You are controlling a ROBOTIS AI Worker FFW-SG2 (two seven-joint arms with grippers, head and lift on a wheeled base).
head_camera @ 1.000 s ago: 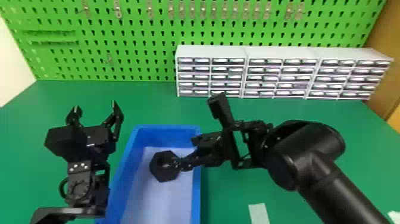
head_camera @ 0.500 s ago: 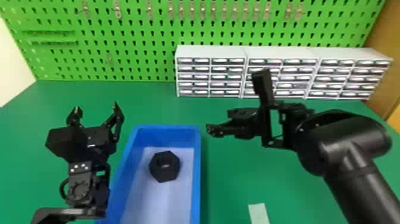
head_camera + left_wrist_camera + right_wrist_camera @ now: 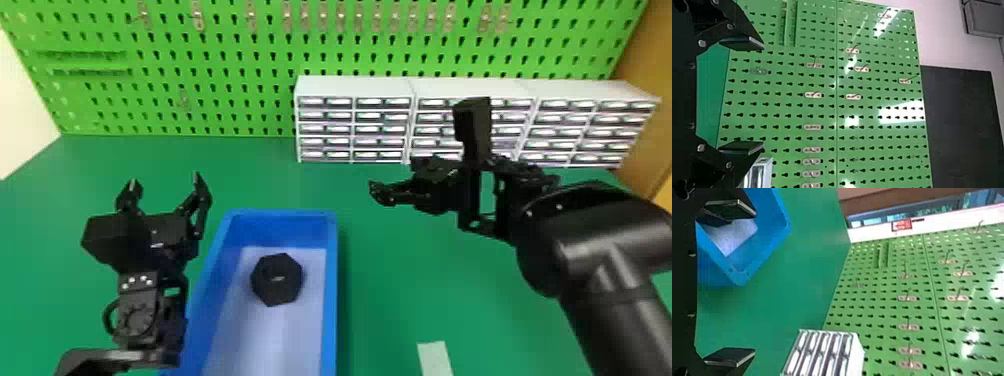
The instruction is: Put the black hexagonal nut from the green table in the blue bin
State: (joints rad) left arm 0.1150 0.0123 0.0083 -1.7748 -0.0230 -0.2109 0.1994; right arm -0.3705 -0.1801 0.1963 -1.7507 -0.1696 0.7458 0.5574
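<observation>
The black hexagonal nut (image 3: 276, 292) lies inside the blue bin (image 3: 330, 305), the left gripper (image 3: 165, 181) left of it and the right gripper (image 3: 397, 178) to its right, both with empty jaws spread, before white drawer units (image 3: 355, 87) and a green pegboard (image 3: 240, 100).

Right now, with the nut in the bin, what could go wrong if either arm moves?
The left gripper hangs beside the blue bin; swinging it right could knock the rim. The nut lies loose on the bin's floor, so a bump might slide it. The open right gripper shows in front of the drawers in the head view; pushing forward might hit them.
</observation>
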